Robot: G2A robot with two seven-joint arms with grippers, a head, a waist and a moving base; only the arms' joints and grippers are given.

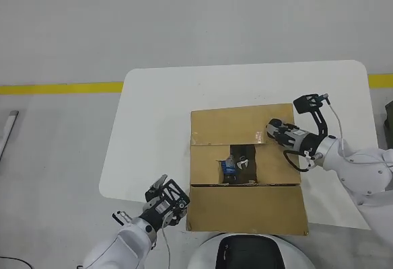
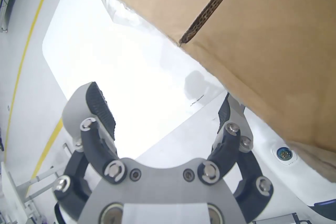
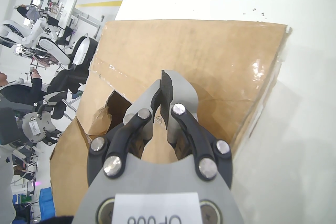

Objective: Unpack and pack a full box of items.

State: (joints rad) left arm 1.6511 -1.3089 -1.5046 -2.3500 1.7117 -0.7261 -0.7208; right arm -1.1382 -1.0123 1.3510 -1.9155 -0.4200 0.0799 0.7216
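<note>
The cardboard box (image 1: 213, 128) sits in the middle of the white table (image 1: 156, 107). Its flaps are mostly folded over the top, and the seams between them run from side to side across the table. A ragged opening (image 1: 240, 165) gapes in the middle panel, and packed items (image 1: 231, 169), one of them blue, show through it.

The right gripper (image 1: 272, 130) rests low over the far flap (image 3: 183, 51) near the box's right end. Its fingers are closed together, and no cardboard is visible between the pads. From there the opening lies toward the robot and to its left, just beside the gripper, and each arm is near a flap it could lift.

The left gripper (image 1: 164, 200) hangs off the box's near left corner, spread wide and holding nothing.
</note>
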